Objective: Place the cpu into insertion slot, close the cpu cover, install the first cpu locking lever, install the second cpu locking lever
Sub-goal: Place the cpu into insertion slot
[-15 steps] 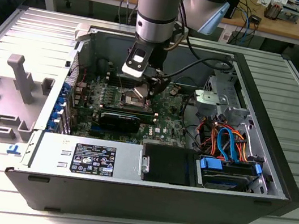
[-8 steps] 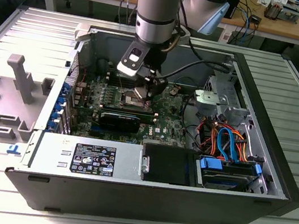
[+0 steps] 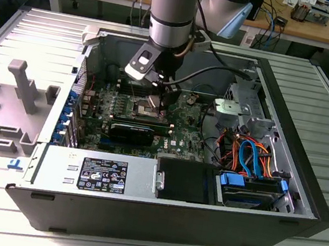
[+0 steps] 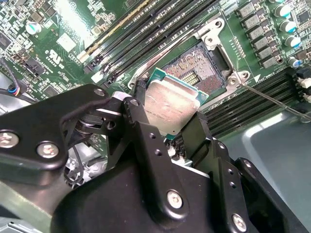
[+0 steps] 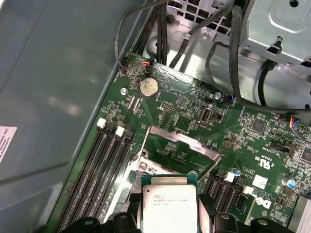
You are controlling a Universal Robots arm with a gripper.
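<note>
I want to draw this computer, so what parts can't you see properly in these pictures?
- Second wrist view: one edge of the chip, hidden by the end effector; part of the socket, hidden by the chip.
- First wrist view: one edge of the chip, cut off by the picture's edge.
- Exterior view: part of the socket, behind the arm.

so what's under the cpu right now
The open insertion slot, partly showing past the edge of the cpu in the second wrist view. The rest of the slot is covered by the chip.

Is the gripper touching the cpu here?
Touching. In the second wrist view the gripper has a finger against each of two opposite edges of the cpu, no gap showing.
</note>
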